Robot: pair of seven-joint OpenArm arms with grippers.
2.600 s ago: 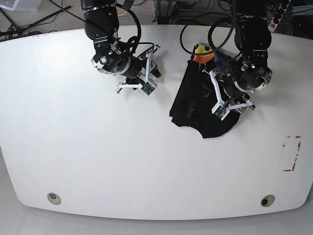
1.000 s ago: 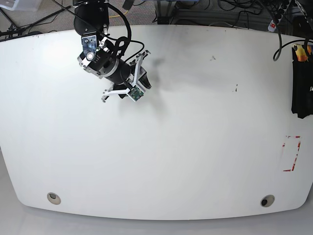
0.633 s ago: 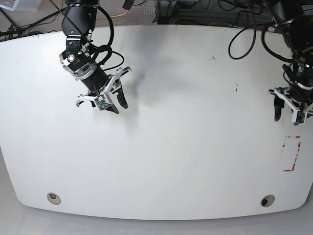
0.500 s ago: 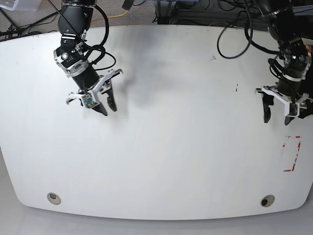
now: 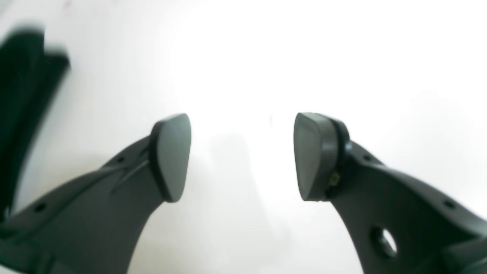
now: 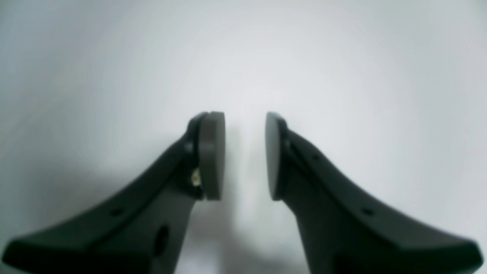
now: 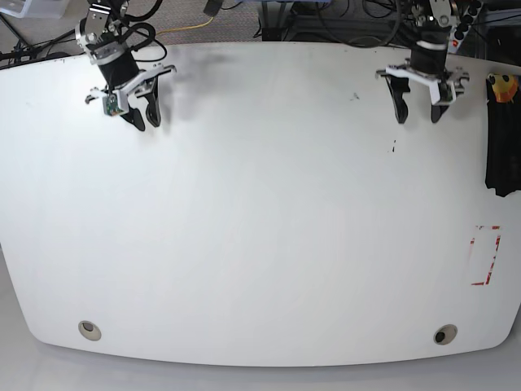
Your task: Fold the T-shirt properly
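My left pincer (image 7: 418, 111) hangs over the far edge of the white surface (image 7: 260, 228) on the base view's right, its two dark fingers spread wide with nothing between them; the left wrist view shows the same gap, the pads (image 5: 171, 156) well apart over bare, glaring white. My right pincer (image 7: 143, 116) hangs near the far left corner of the surface, and there the fingers stand closer together, parted only by a narrow slit, as the right wrist view shows, with the pads (image 6: 213, 154) facing each other and holding nothing. The T-shirt (image 7: 502, 138) lies at the far right border of the base view as a long, narrow black strip running toward the near side, with its small orange-yellow print (image 7: 503, 86) at the far end; part of it is cut off by the frame, so I cannot tell how it is folded. It lies apart from both pincers, nearer to my left one. In the left wrist view a blurred dark shape (image 5: 23, 99) at the left border looks like that same fabric. A red-marked rectangle (image 7: 485, 256) sits on the surface below the T-shirt, and two round fittings (image 7: 90, 330) sit near the front edge.
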